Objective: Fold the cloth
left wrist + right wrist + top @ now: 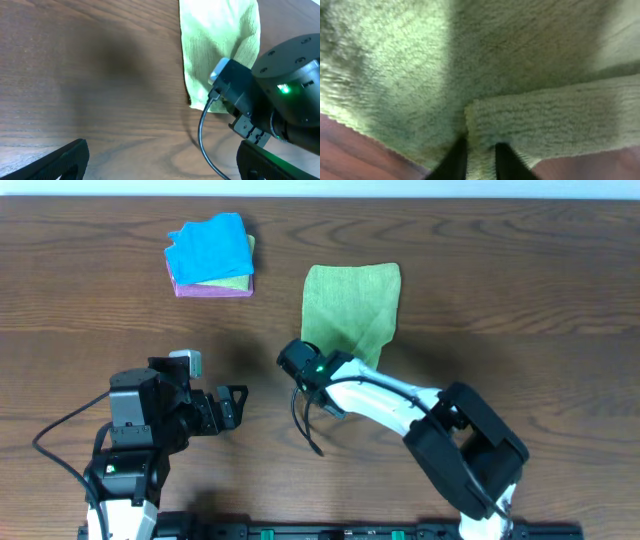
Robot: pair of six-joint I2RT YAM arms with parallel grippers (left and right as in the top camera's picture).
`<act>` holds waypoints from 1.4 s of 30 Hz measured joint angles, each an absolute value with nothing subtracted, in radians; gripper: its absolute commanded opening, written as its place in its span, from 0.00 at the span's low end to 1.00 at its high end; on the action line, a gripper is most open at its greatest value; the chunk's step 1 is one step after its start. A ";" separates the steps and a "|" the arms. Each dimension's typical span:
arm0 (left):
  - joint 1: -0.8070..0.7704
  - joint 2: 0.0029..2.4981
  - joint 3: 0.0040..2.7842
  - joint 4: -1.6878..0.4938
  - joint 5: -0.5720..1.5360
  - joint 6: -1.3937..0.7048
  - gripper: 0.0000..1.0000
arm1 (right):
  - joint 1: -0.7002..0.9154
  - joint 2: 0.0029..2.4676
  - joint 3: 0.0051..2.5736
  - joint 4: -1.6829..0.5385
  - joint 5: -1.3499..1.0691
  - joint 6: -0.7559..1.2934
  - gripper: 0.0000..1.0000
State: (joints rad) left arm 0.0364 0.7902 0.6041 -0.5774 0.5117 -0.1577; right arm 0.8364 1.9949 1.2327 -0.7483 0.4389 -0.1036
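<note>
A light green cloth (350, 305) lies at the table's middle back, partly folded with one corner drawn toward the front. It also shows in the left wrist view (220, 45). My right gripper (479, 159) is slightly open and opening at the cloth's near edge (520, 120), with a fold of it between the fingers; from overhead the gripper (312, 360) sits at the cloth's front edge. My left gripper (236, 402) is open and empty over bare table, to the left of the cloth; its two fingers show wide apart in the left wrist view (160, 160).
A stack of folded cloths, blue (210, 246) on yellow-green and pink, lies at the back left. The right arm's black cable (305, 425) loops over the table in front of the cloth. The table is dark wood.
</note>
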 measured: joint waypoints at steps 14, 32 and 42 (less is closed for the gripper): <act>0.036 0.790 0.604 -0.576 0.493 -0.158 0.96 | 0.901 1.881 1.236 -0.728 0.426 0.266 0.49; 0.036 0.790 0.604 -0.574 0.493 -0.158 0.95 | 0.807 1.732 1.237 -0.559 0.463 0.435 0.59; 0.036 0.790 0.604 -0.572 0.493 -0.158 0.95 | 0.754 1.840 1.241 -0.252 0.421 0.231 0.57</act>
